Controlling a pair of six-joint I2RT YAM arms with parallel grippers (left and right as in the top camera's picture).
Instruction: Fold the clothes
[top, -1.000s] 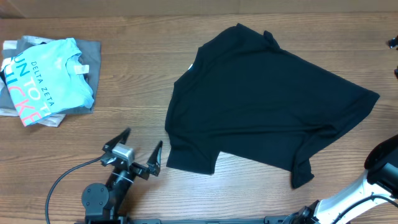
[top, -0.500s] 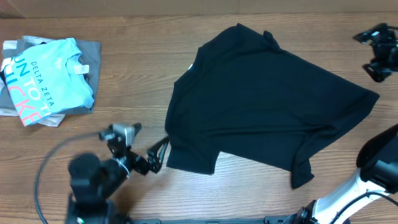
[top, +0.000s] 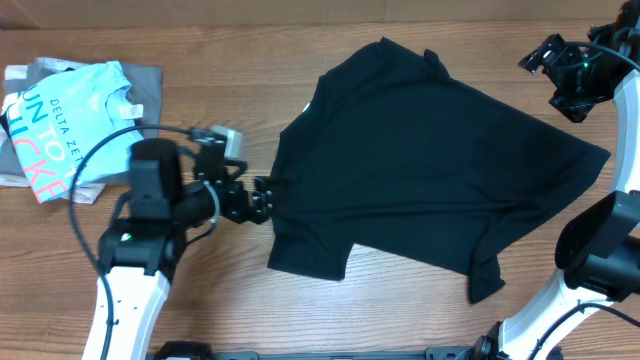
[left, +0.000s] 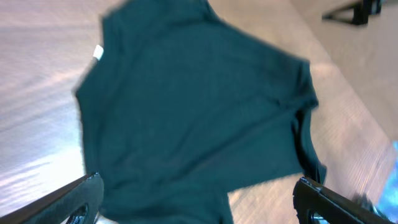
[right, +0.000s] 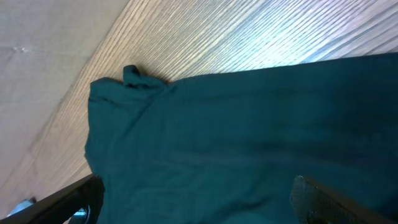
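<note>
The clothes, a black T-shirt (top: 430, 170), lies spread and a little rumpled across the middle and right of the table, with a small white tag (top: 306, 108) at its neck. My left gripper (top: 262, 195) hovers open at the shirt's left edge. In the left wrist view the shirt (left: 199, 106) fills the frame between the wide-apart fingers (left: 81, 196), which hold nothing. My right gripper (top: 556, 85) is open in the air beyond the shirt's far right side. Its wrist view looks down on the shirt (right: 249, 137) and a bunched sleeve (right: 132, 76).
A stack of folded shirts sits at the far left: a light-blue printed one (top: 75, 125) on a grey one (top: 145, 85). Bare wooden tabletop (top: 220, 60) surrounds the shirt. The left arm's cable (top: 110, 150) loops over the table near the stack.
The left arm swung up from the front edge and now reaches the shirt's left edge. The right gripper came in from the right edge towards the shirt's far side. The shirt lies as before.
</note>
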